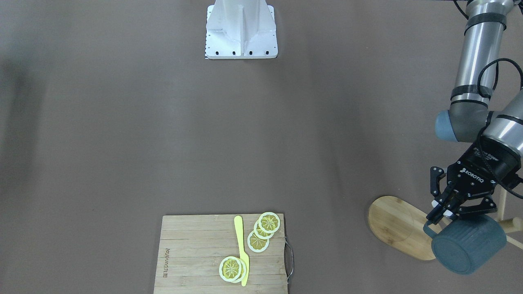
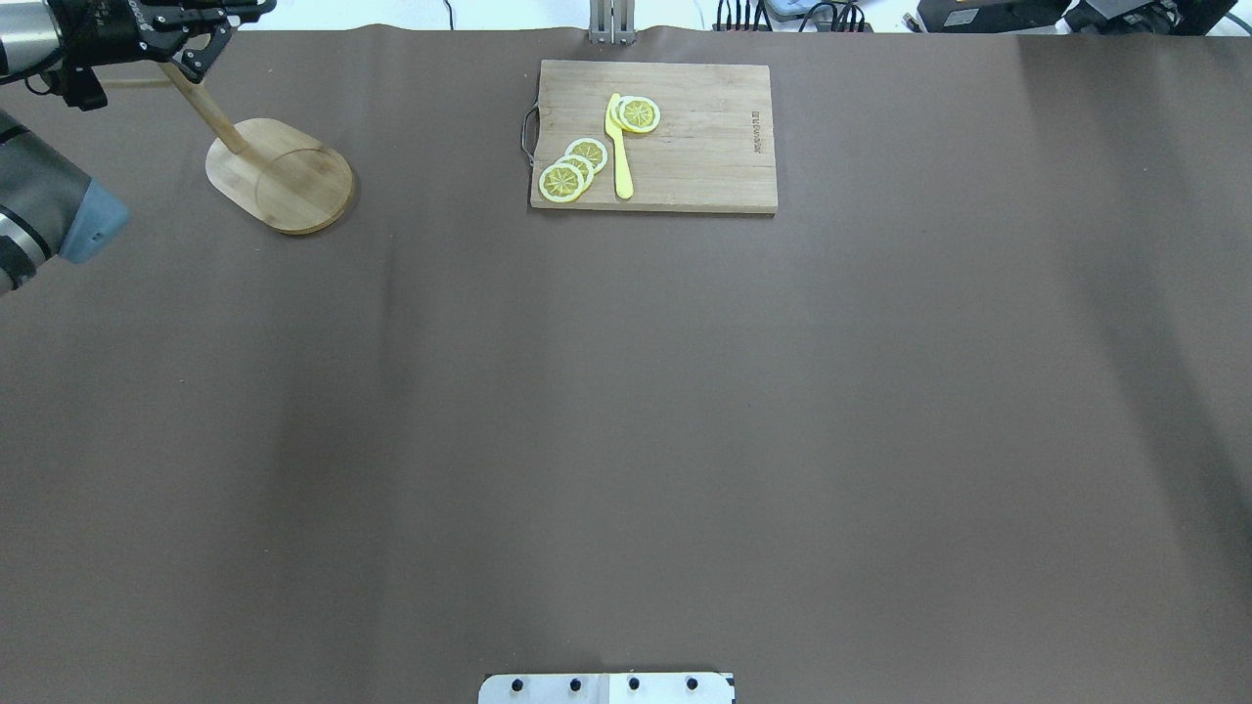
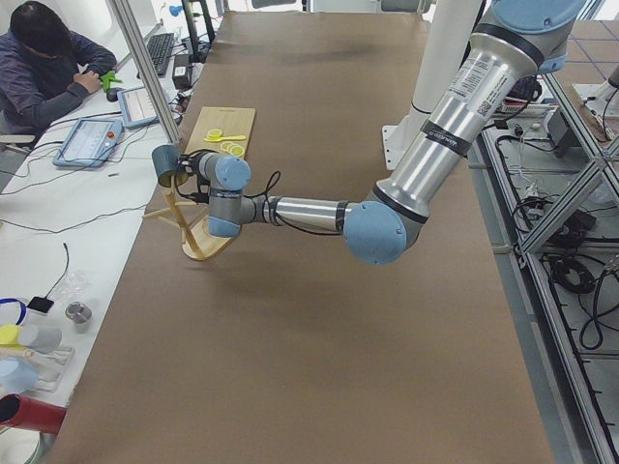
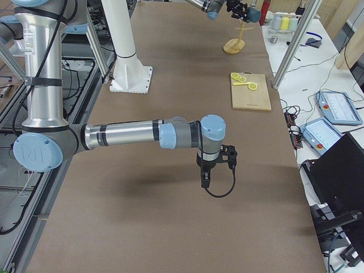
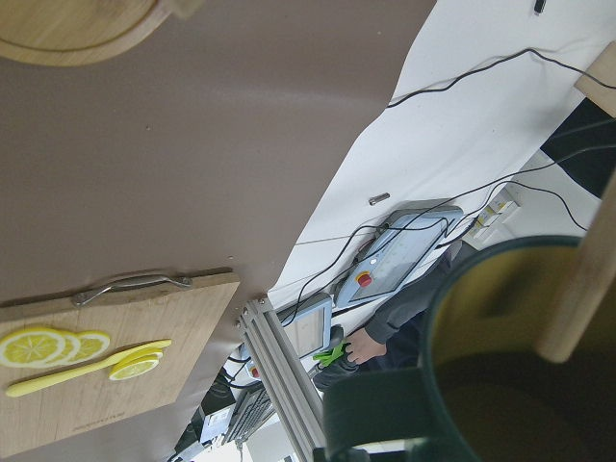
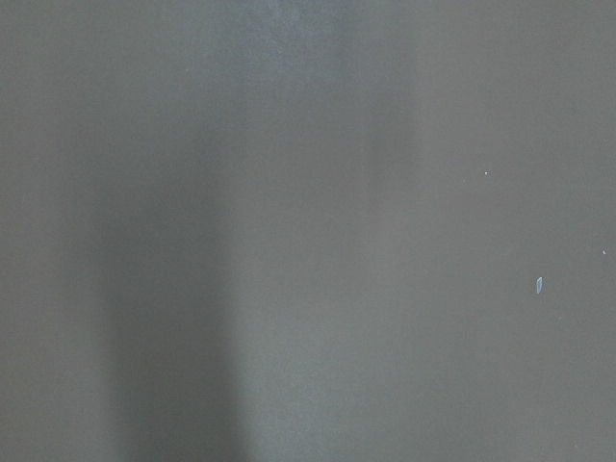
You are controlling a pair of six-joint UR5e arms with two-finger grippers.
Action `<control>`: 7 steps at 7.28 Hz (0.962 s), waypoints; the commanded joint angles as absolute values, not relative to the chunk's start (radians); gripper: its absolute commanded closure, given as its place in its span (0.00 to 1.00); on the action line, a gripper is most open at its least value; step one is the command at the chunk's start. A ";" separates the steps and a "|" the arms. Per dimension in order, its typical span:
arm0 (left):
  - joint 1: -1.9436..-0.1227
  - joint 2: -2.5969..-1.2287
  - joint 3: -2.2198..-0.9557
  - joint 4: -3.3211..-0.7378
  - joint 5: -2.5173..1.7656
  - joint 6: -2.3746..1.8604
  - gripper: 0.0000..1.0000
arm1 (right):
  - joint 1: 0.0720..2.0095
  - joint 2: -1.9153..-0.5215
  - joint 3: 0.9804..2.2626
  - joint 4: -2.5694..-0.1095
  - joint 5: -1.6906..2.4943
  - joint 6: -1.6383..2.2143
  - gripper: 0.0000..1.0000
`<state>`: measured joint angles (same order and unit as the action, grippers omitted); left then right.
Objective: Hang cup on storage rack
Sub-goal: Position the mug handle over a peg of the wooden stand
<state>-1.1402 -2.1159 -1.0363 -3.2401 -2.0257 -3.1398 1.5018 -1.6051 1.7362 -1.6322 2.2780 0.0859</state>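
My left gripper (image 1: 436, 216) is shut on the squarish handle of the slate-blue ribbed cup (image 1: 468, 245). It holds the cup on its side in the air over the bamboo storage rack's oval base (image 1: 398, 226), next to the post (image 1: 501, 200). In the left wrist view the cup's mustard inside (image 5: 520, 366) fills the lower right and a rack peg (image 5: 587, 279) crosses its rim. Whether the peg touches the cup I cannot tell. The overhead view shows the rack base (image 2: 284, 176) and post, but not the cup. My right gripper (image 4: 206, 181) hangs low over bare table mid-table; it is open.
A slatted cutting board (image 1: 222, 253) with lemon slices (image 1: 263, 230) and a yellow knife (image 1: 242, 249) lies at the operators' edge. The robot's white base plate (image 1: 241, 30) is opposite. A person (image 3: 44, 68) sits beyond the table's edge near the rack.
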 commanded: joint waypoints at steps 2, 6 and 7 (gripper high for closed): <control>-1.141 -2.092 -0.983 -3.319 -2.028 -3.117 1.00 | 1.502 -1.603 1.736 -1.632 2.278 0.086 0.00; -1.140 -2.105 -0.997 -3.320 -2.025 -3.119 1.00 | 1.502 -1.598 1.735 -1.634 2.278 0.086 0.00; -1.138 -2.115 -1.003 -3.320 -2.020 -3.119 1.00 | 1.502 -1.597 1.735 -1.634 2.278 0.086 0.00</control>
<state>-1.1399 -2.1039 -0.9967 -3.3195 -2.0246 -3.1185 1.5018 -1.5983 1.7350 -1.6337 2.2778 0.0859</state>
